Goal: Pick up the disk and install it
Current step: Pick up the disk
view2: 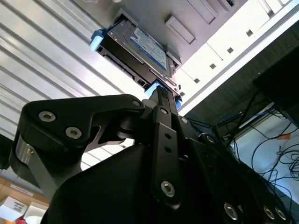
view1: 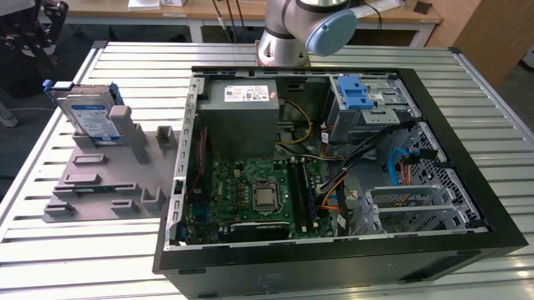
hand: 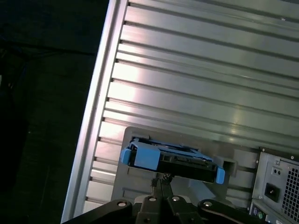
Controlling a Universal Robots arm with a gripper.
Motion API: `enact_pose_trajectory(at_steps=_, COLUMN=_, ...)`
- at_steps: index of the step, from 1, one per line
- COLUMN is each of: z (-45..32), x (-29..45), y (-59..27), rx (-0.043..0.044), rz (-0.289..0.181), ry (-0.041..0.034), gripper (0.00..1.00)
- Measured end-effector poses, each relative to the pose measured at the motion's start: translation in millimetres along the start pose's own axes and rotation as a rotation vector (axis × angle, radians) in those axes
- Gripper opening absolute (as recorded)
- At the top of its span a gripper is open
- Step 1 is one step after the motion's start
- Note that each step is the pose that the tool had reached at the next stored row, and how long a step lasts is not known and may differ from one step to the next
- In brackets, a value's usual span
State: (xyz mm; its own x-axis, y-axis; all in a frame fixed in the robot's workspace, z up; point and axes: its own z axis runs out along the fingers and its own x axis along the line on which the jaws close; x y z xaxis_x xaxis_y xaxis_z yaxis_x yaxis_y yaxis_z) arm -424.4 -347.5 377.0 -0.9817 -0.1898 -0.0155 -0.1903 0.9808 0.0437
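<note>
I see the disk (view1: 90, 115) standing in its grey holder (view1: 109, 181), exterior view's upper left; my gripper (hand: 161, 178) has its jaws pinched together, empty.

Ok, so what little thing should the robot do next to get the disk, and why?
Probably open the pincer. In the first wrist view its tips look pressed together, pointing at the disk but apart from it. The disk stands upright in the grey holder, held by nothing, and it looks thicker than shut tips could take.
</note>
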Motion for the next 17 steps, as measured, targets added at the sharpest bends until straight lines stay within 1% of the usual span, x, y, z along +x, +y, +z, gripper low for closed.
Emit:
enact_pose_trajectory(at_steps=11, z=0.0, x=0.0, y=0.0, rx=-0.0014, rz=-0.087, ry=0.0038, gripper=0.11)
enact_pose_trajectory(at_steps=13, z=0.0, x=0.0, y=0.0, rx=-0.0017, rz=-0.110, ry=0.0049, gripper=0.11)
enact_pose_trajectory(at_steps=17, z=0.0, x=0.0, y=0.0, rx=-0.0026, rz=-0.172, ry=0.0075, gripper=0.11)
